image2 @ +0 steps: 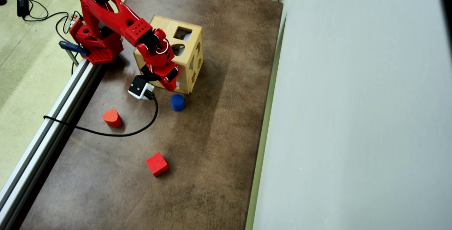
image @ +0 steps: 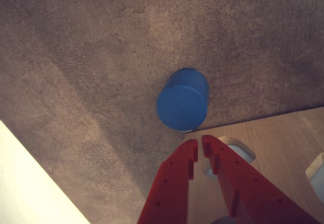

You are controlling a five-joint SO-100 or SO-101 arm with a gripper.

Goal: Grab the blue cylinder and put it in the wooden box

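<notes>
Table: I see a brown mat (image2: 212, 134) with the wooden box (image2: 192, 52) at its far part in the overhead view.
Arm: the red arm (image2: 116, 18) reaches over the box and bends down at its near edge.
Gripper: the gripper (image: 200, 145) is nearly closed, only a thin gap, and it holds nothing.
Cylinder: the blue cylinder (image: 182, 102) stands on the mat just past the fingertips, not touching them, close beside the box.
Hidden: the arm covers part of the box top; in the wrist view I see only a corner of it.
</notes>
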